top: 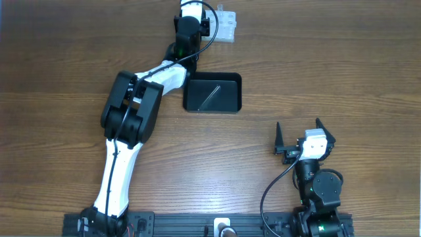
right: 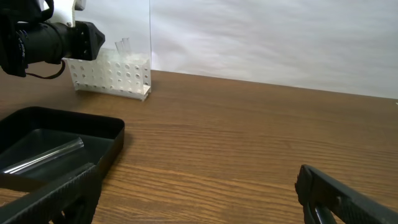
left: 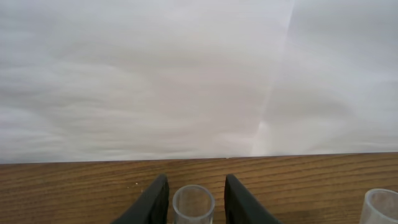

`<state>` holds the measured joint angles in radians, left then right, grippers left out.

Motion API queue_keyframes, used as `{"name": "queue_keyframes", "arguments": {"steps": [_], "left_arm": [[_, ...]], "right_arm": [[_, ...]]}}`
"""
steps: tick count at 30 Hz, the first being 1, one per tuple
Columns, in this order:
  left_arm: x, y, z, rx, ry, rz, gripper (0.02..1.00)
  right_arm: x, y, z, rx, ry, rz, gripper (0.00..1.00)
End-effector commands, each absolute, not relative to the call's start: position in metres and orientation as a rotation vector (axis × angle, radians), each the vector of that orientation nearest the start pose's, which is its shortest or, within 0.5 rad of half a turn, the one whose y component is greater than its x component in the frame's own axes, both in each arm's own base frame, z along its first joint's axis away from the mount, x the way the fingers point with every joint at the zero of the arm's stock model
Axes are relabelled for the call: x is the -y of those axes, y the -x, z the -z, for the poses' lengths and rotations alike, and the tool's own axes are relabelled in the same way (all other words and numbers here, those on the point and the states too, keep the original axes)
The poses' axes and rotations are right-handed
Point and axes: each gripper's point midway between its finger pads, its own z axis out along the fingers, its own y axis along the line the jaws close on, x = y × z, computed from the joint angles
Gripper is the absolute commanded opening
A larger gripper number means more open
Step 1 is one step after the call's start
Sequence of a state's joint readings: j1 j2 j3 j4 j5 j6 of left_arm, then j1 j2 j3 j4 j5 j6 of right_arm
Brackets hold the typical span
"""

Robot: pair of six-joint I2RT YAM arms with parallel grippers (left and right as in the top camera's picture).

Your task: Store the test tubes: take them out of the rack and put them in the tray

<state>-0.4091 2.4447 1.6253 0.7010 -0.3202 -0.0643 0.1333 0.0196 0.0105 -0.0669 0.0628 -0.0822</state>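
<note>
A clear perforated rack stands at the table's far edge, with one tube sticking up from it. My left gripper is at the rack's left end. In its wrist view the gripper is closing on an upright clear test tube, whose open mouth shows between the fingers. A second tube mouth stands off to the side. The black tray lies in the middle of the table with one test tube lying aslant in it. My right gripper hangs open and holds nothing, near and right of the tray.
Bare wooden tabletop surrounds the tray and the rack. A white wall rises just behind the rack. The left arm stretches diagonally across the table's left half, beside the tray's left wall.
</note>
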Motion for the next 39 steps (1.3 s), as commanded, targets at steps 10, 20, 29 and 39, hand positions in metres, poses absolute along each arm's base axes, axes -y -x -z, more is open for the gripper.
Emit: {"name": "queue_keyframes", "arguments": {"steps": [10, 20, 29, 39], "left_arm": [[0.2171, -0.6395, -0.1155, -1.675, -0.049, 0.096, 0.218], [0.2174, -0.6395, -0.1160, -1.674, -0.048, 0.097, 0.172], [0.2175, -0.6397, -0.1186, -1.663, -0.046, 0.100, 0.145], [0.2167, -0.6399, -0.1251, -1.655, -0.042, 0.101, 0.042]], "right_arm": [[-0.0193, -0.2460, -0.1552, -1.648, 0.120, 0.027, 0.991], [-0.0193, -0.2460, -0.1552, -1.648, 0.120, 0.027, 0.993], [-0.0193, -0.2460, -0.1551, -1.648, 0.120, 0.027, 0.991], [-0.0193, -0.2460, -0.1551, -1.648, 0.120, 0.027, 0.993]]}}
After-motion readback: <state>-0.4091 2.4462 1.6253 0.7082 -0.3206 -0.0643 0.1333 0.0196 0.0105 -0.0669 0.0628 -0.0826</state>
